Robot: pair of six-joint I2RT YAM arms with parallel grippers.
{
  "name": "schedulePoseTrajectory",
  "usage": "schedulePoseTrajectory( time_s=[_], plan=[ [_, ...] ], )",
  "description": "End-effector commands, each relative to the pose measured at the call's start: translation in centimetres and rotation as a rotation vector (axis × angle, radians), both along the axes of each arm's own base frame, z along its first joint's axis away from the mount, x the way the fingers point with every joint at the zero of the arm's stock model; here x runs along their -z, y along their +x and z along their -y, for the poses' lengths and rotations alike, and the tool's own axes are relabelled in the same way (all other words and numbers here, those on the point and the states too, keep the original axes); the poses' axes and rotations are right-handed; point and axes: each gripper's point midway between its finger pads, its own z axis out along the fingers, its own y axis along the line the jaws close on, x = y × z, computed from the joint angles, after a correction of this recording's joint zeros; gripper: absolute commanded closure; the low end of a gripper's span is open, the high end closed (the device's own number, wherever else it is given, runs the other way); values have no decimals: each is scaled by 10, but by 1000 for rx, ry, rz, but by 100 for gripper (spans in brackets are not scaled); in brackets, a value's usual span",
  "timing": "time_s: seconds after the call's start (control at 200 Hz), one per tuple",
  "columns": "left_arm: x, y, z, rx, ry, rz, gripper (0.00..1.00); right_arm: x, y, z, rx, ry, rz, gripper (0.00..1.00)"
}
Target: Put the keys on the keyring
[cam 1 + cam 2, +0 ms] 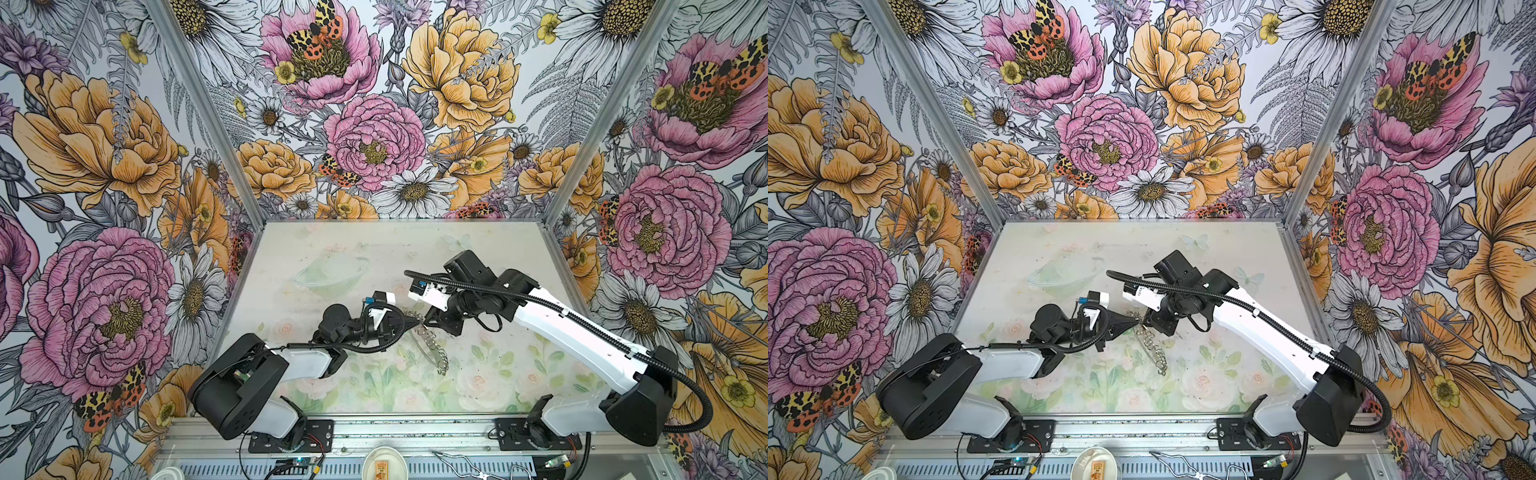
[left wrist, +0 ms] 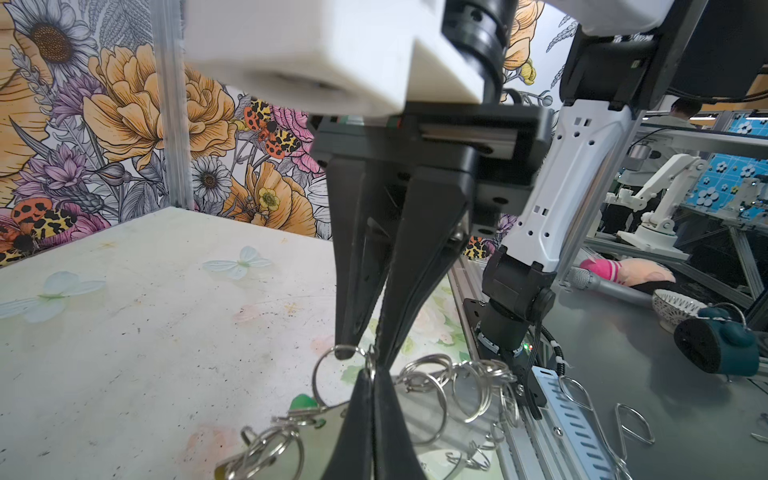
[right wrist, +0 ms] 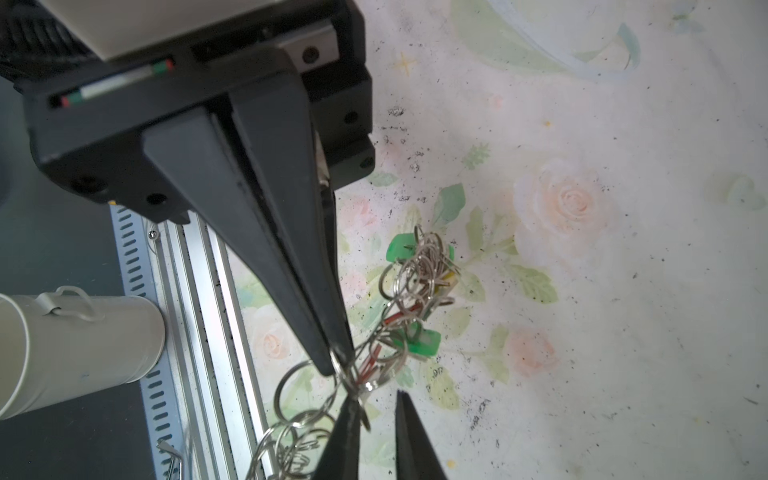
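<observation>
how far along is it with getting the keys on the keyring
Looks done: green, red and yellow keys hang bunched in the keyring, though I can't confirm each is threaded. In hand: the left gripper is shut on the keyring's edge, and the right gripper, slightly open, has its tips at the same spot. Left: likely more threading; how many keys remain isn't visible.

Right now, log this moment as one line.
left tool: shut on keyring edge | right tool: slightly open, tips beside that grip, nothing held | keys: green heads bunched among rings
</observation>
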Motion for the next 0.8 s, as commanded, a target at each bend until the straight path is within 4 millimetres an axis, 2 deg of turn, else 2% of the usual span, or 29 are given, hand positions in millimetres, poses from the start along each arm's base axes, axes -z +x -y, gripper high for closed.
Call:
schedulePoseTrajectory(
  time_s=[0.0,0.16,0.791],
  plan=[
    [-17,-3,-2,-3,-62,49,100,-8,3,1,29,37,22,82],
    [-19,-3,-1,4,-66,52,100,-10,6,-2,32,52,19,88],
    [-17,-1,0,4,-60,43,100,-21,6,-2,43,95,47,84]
  ],
)
